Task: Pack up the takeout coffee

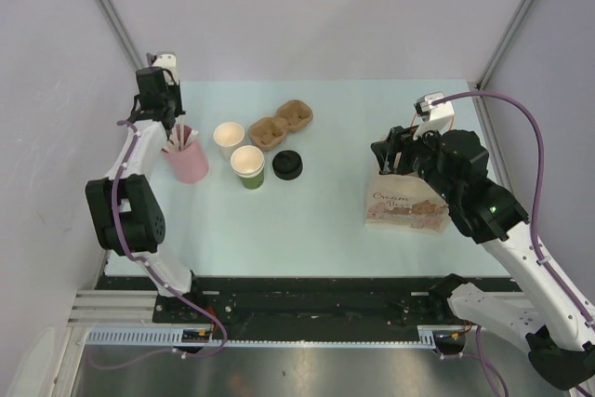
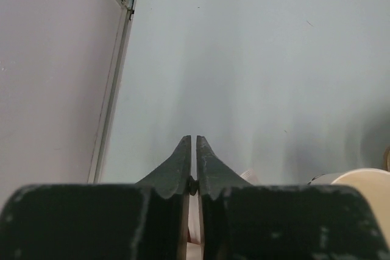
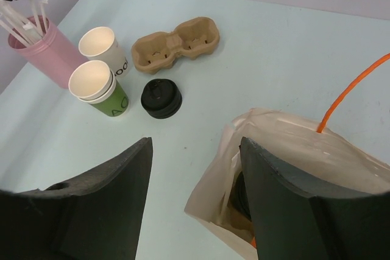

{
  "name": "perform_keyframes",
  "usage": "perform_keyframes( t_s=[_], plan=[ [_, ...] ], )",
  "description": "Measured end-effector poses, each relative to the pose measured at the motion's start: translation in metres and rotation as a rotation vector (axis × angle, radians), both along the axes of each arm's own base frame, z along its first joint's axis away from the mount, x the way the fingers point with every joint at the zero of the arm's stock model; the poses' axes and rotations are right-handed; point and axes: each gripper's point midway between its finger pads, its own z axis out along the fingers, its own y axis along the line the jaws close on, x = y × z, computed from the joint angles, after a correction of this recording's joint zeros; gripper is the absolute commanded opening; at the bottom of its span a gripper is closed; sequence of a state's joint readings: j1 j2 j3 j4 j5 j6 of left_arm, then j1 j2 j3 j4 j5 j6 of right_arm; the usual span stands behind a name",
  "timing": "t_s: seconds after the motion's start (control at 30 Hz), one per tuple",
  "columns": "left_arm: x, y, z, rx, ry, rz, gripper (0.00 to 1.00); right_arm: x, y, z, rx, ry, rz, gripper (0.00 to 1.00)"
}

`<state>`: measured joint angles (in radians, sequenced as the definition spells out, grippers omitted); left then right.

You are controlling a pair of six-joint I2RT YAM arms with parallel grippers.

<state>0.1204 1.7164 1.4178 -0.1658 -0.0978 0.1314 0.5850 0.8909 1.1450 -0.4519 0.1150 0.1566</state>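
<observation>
Only from the wrists: left gripper pinched together, right gripper spread beside bag.

Lab test cell: blank white walls, aluminium corner rails.

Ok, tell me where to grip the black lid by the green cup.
Probably its rim, from straight above: the black lid lies flat and low on the table, so pinch across its round edge, keeping clear of the green cup beside it.
</observation>
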Motion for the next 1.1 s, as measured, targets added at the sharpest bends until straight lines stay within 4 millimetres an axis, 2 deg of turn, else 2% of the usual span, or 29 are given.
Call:
perform_keyframes(
  t_s=[0.2, 0.3, 0.43, 0.63, 0.77, 0.93, 1.03, 1.07, 1.1],
  plan=[
    [0.000, -0.002, 0.001, -0.011, -0.003, -0.015, 0.01, 0.000, 0.000, 0.000, 0.000, 0.000, 0.000, 0.64],
    [-0.005, -0.003, 0.010, -0.014, -0.013, -0.022, 0.00, 0.000, 0.000, 0.000, 0.000, 0.000, 0.000, 0.64],
    [-0.021, -0.010, 0.042, -0.019, -0.066, -0.051, 0.01, -0.002, 0.000, 0.002, 0.004, -0.005, 0.004, 0.64],
    [-0.056, -0.026, 0.111, -0.018, -0.194, -0.112, 0.00, -0.008, 0.004, 0.006, 0.020, -0.012, 0.035, 0.63],
    [-0.077, -0.036, 0.136, -0.019, -0.231, -0.159, 0.00, -0.011, 0.010, 0.009, 0.025, -0.016, 0.057, 0.63],
    [-0.101, -0.055, 0.158, -0.034, -0.248, -0.234, 0.00, -0.019, 0.029, 0.017, 0.027, -0.025, 0.119, 0.64],
    [-0.119, -0.075, 0.181, -0.053, -0.271, -0.311, 0.00, -0.025, 0.049, 0.019, 0.018, -0.029, 0.176, 0.66],
    [-0.128, -0.086, 0.196, -0.065, -0.286, -0.356, 0.00, -0.028, 0.057, 0.019, 0.012, -0.033, 0.194, 0.68],
    [-0.131, -0.090, 0.199, -0.068, -0.291, -0.372, 0.01, -0.030, 0.064, 0.019, 0.004, -0.037, 0.213, 0.69]
  ],
)
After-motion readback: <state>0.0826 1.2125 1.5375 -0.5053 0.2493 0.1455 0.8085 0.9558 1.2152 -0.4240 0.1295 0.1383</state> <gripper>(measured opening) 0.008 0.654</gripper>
